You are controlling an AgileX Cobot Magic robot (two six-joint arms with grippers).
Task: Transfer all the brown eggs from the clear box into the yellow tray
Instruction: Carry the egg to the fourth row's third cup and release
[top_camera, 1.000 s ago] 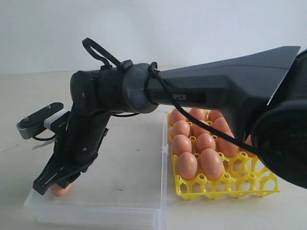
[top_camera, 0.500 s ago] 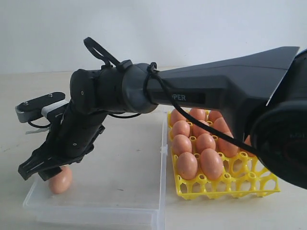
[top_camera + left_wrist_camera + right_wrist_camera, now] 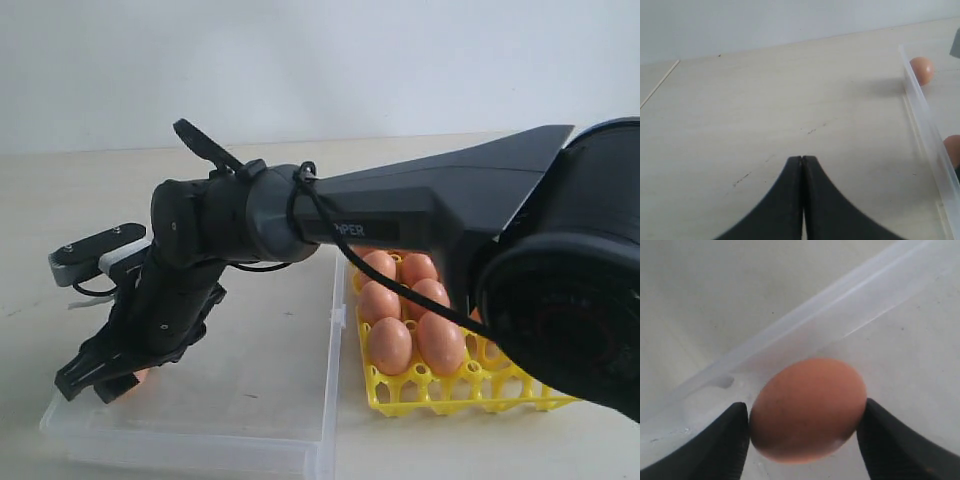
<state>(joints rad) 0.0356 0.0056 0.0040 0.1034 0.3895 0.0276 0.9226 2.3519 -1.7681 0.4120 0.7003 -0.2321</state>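
Observation:
One brown egg (image 3: 807, 409) lies on the floor of the clear box (image 3: 250, 400), near its front left corner. My right gripper (image 3: 802, 410) is open and straddles it, one finger close on each side. From the exterior, only a sliver of this egg (image 3: 141, 377) shows behind the right gripper (image 3: 100, 380). The yellow tray (image 3: 470, 395) stands right of the box with several brown eggs (image 3: 390, 345) in its cups, partly hidden by the arm. My left gripper (image 3: 802, 159) is shut on nothing over bare table, beside the box wall (image 3: 925, 130). Two eggs (image 3: 921, 70) show beyond that wall.
The right arm's dark forearm (image 3: 420, 215) reaches across the middle over the tray and box. A low rim (image 3: 805, 320) of the box runs just left of the egg. A pale wall stands behind the wooden table (image 3: 765, 100).
The right gripper opened wide and came down over the egg at the box's front left. The box slid slightly left.

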